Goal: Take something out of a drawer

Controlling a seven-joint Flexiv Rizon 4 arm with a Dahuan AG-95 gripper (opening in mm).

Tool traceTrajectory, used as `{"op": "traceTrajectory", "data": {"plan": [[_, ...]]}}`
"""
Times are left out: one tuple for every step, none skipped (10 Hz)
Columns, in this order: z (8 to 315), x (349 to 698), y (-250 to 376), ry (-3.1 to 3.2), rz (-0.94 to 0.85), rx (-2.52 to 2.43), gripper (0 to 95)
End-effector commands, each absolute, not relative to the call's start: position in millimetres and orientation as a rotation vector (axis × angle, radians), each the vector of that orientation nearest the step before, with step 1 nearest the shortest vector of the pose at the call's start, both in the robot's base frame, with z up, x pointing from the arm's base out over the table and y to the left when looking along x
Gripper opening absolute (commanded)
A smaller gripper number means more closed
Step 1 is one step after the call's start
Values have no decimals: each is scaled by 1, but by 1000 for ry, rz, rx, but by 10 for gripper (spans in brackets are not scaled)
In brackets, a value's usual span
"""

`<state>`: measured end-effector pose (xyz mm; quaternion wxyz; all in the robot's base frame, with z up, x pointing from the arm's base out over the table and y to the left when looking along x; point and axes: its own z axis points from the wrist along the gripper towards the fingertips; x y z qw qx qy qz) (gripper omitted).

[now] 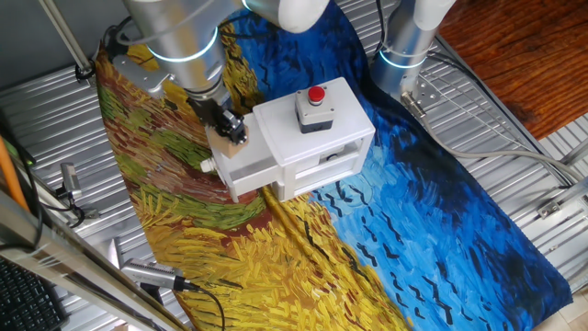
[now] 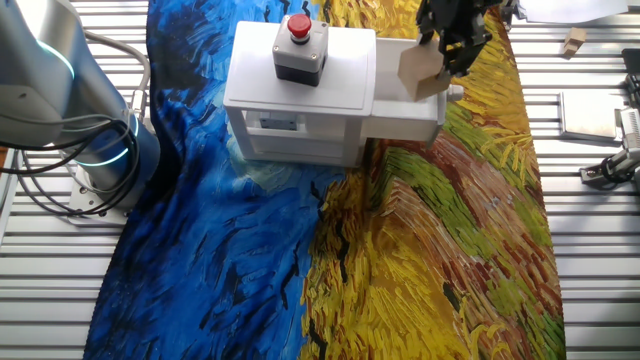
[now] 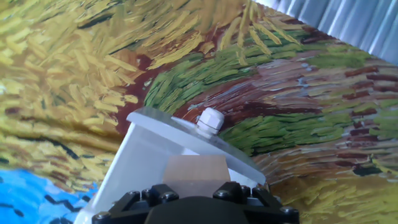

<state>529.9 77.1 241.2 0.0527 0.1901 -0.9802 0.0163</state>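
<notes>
The white box (image 1: 312, 129) stands on the painted cloth, with the drawer (image 1: 250, 170) pulled out to its left and its round knob (image 1: 208, 165) at the front. My gripper (image 1: 230, 127) is shut on the small tan block (image 2: 422, 72) and holds it just above the open drawer (image 2: 405, 115). In the hand view the block (image 3: 196, 168) sits between my fingers over the drawer's front wall (image 3: 155, 124), with the knob (image 3: 209, 121) beyond. My fingertips are mostly hidden behind the hand body (image 3: 196, 202).
A red push button (image 1: 316, 94) in a grey housing sits on top of the box. A second arm base (image 1: 404, 46) stands behind the cloth. Another small wooden piece (image 2: 573, 40) and metal parts (image 2: 610, 165) lie on the slatted table. Tools and cables (image 1: 147, 274) lie at the cloth's near edge.
</notes>
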Motion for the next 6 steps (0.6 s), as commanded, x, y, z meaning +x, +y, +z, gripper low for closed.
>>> {"op": "traceTrajectory", "data": {"plan": [[241, 530, 77, -2968, 41, 606, 0], [241, 530, 77, -2958, 35, 651, 0], [241, 531, 71, -2947, 25, 702, 0], [241, 531, 51, -2937, 19, 746, 0], [241, 530, 36, -2927, 15, 780, 0], [242, 527, 22, -2917, 12, 817, 0]]}}
